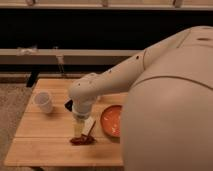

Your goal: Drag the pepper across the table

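A dark red pepper (82, 141) lies on the wooden table (40, 145) near its front edge. My gripper (82, 131) points straight down right above the pepper, its fingertips well above the pepper. The white arm reaches in from the right and covers the wrist.
A white cup (44, 102) stands at the table's left back. An orange plate (112, 120) lies just right of the gripper. A dark object (68, 105) peeks out behind the arm. The robot's large white body fills the right side.
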Controlling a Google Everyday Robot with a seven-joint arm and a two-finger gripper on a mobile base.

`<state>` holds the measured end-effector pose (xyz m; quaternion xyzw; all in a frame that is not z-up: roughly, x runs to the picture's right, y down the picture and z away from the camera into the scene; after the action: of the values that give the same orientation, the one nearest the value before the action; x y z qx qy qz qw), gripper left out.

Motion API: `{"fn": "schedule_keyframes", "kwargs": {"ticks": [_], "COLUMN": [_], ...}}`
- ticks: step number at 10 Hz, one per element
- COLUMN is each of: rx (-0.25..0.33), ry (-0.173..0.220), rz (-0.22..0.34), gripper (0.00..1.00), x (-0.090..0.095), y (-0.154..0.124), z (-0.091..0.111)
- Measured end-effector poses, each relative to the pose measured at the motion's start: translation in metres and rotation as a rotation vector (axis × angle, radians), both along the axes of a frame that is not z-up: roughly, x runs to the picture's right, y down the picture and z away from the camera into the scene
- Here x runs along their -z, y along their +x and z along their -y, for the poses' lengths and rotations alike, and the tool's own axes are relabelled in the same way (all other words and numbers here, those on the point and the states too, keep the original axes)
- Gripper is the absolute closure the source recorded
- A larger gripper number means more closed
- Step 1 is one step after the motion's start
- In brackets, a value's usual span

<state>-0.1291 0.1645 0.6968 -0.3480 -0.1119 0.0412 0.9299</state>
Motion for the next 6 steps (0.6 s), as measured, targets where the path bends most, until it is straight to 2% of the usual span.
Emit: {"fn": "schedule_keyframes", "kwargs": {"ticks": [2, 4, 6], "rx": [0.026, 0.051, 0.058], "ry": [0.012, 0.027, 0.026], "rz": [-0.028, -0.067, -0.084], "gripper": [0.20, 0.20, 0.20], "x": [-0.001, -0.006, -0.008], "y": [-0.004, -0.012, -0.015], "z": [-0.007, -0.026, -0.038]}}
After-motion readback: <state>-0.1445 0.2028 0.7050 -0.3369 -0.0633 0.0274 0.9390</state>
